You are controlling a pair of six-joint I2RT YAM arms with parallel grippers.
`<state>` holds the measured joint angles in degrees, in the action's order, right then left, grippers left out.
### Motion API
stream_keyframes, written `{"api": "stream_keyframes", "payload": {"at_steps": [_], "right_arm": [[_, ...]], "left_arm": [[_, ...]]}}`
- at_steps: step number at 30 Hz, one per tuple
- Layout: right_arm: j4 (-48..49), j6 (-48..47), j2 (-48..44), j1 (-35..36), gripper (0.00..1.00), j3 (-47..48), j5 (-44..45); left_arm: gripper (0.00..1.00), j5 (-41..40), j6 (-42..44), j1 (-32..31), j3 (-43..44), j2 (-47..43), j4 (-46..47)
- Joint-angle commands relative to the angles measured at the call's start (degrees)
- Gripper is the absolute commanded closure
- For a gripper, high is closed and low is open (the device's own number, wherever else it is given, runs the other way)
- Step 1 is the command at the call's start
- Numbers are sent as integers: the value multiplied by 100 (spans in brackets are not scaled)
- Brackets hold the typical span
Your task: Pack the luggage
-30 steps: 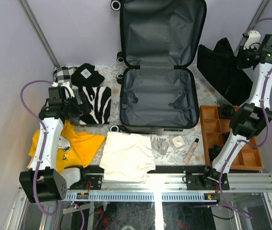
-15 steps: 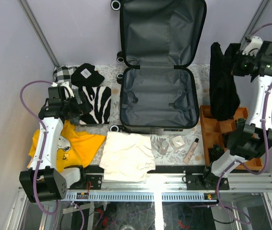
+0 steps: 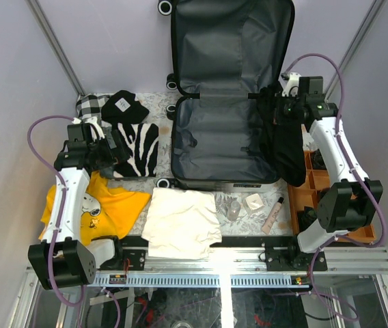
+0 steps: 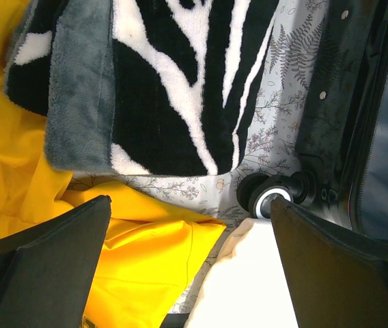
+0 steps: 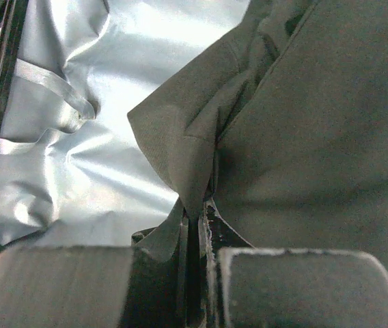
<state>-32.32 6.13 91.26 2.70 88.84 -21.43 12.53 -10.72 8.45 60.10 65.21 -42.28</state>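
Observation:
The luggage (image 3: 225,140) lies open mid-table, its lid leaning on the back wall and its grey lining (image 5: 78,157) bare. My right gripper (image 3: 281,109) is shut on a black garment (image 3: 286,147) that hangs over the luggage's right rim. In the right wrist view the jaws (image 5: 197,225) pinch a fold of that black garment (image 5: 317,137). At the left, my left gripper (image 3: 114,155) hovers open by the zebra towel (image 3: 139,147). Its wrist view shows the gripper (image 4: 190,273) empty above the yellow shirt (image 4: 132,253) and white cloth (image 4: 248,287).
An orange compartment tray (image 3: 303,184) stands right of the luggage. A checkered cloth (image 3: 91,104) and a black item (image 3: 124,107) lie at the back left. Near the front edge are a white cloth (image 3: 180,222), a small jar (image 3: 233,208) and a tube (image 3: 273,214). A luggage wheel (image 4: 269,198) is beside the zebra towel (image 4: 173,82).
My right arm has swung left from the back right corner with the black garment, which now hangs at the luggage's right rim. The left arm has not moved.

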Motion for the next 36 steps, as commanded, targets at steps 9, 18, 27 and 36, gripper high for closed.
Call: {"api": "stream_keyframes", "payload": {"at_steps": [9,18,27,36], "right_arm": [[1841,20,1122,1336,100,249,239],[2294,-430,2153,1492,100,190,-360],[1653,-990,2655,1499,100,389,-1487],[503,-2003,2684,1504,100,497,-1729]], "left_arm": [[0,75,-89,104,36,-32,318],[0,-36,-31,105,26,-28,268],[0,-27,-53,117,72,66,264],[0,-71,-36,117,64,17,247]]}}
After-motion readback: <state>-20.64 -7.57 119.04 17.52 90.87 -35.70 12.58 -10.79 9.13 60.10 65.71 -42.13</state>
